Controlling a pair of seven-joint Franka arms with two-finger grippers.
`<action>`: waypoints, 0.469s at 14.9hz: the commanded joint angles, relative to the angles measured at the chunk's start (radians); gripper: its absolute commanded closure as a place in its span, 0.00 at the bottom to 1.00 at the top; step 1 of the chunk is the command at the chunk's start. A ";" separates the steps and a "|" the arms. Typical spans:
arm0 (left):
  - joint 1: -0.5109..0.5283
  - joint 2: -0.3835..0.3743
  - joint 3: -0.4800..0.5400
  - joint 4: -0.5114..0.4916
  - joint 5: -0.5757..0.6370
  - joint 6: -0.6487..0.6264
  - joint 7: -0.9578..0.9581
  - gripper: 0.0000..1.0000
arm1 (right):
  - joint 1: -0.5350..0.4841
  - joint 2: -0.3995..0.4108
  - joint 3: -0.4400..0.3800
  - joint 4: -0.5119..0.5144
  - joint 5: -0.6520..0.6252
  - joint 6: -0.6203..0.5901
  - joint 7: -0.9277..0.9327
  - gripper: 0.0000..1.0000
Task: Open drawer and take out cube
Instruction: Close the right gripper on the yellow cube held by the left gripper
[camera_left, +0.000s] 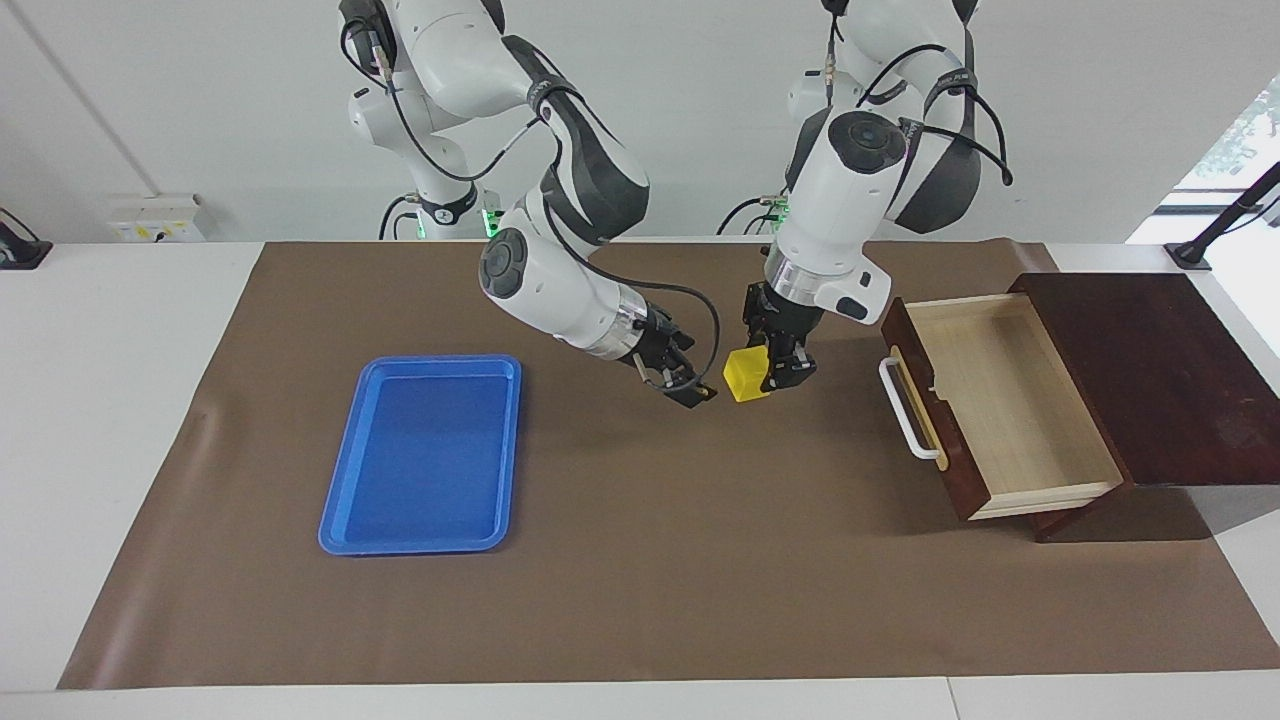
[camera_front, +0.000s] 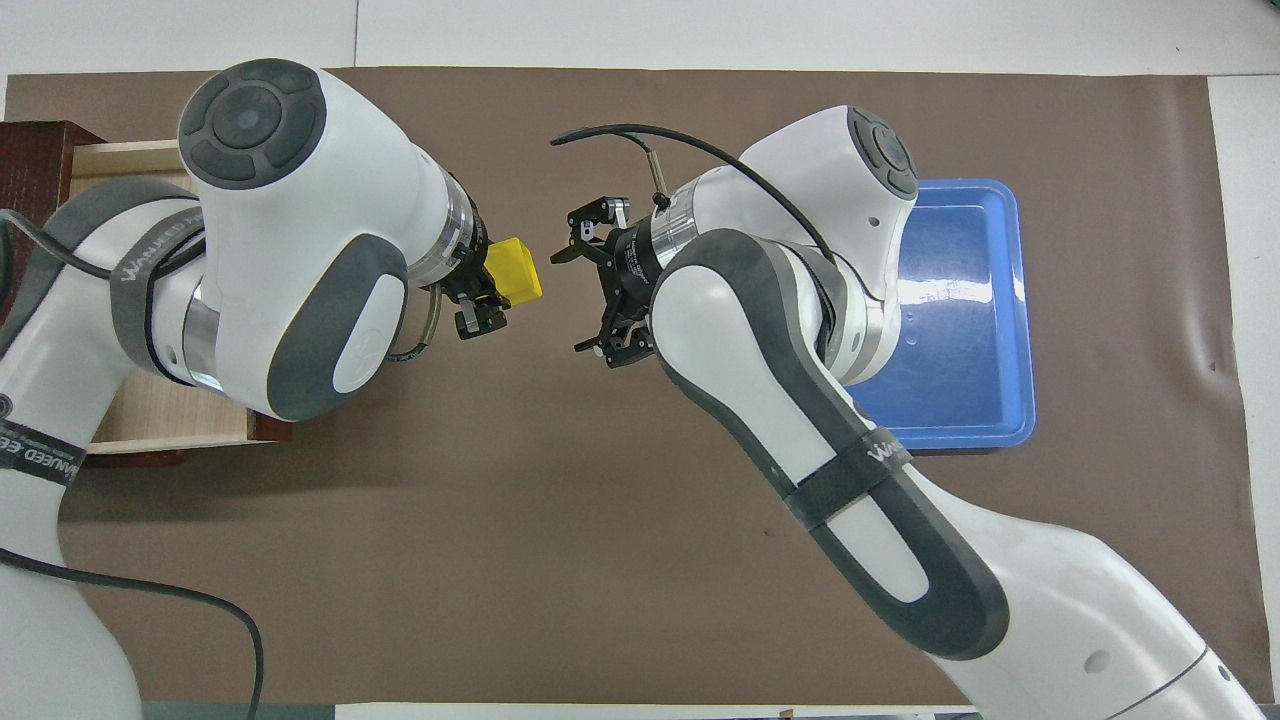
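The yellow cube (camera_left: 745, 375) (camera_front: 516, 270) hangs high above the brown mat, and my left gripper (camera_left: 778, 368) (camera_front: 482, 296) is shut on it from above. My right gripper (camera_left: 692, 388) (camera_front: 570, 300) is open, tilted with its fingertips toward the cube, a small gap away on the tray's side. The drawer (camera_left: 1005, 400) (camera_front: 150, 430) stands pulled out toward the middle of the table. Its pale interior is bare and its white handle (camera_left: 903, 410) faces the cube.
The drawer's dark wooden cabinet (camera_left: 1150, 370) sits at the left arm's end of the table. A blue tray (camera_left: 420, 455) (camera_front: 965, 330) lies on the brown mat (camera_left: 680, 560) toward the right arm's end, with nothing in it.
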 joint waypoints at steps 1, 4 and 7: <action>-0.014 -0.006 0.011 -0.018 0.012 0.025 -0.025 1.00 | -0.004 -0.003 -0.001 0.011 -0.016 0.005 -0.010 0.05; -0.019 -0.006 0.011 -0.018 0.012 0.025 -0.025 1.00 | -0.004 0.035 -0.003 0.071 -0.019 0.000 0.016 0.07; -0.025 -0.006 0.011 -0.018 0.012 0.027 -0.025 1.00 | -0.004 0.081 -0.003 0.141 -0.043 -0.009 0.053 0.08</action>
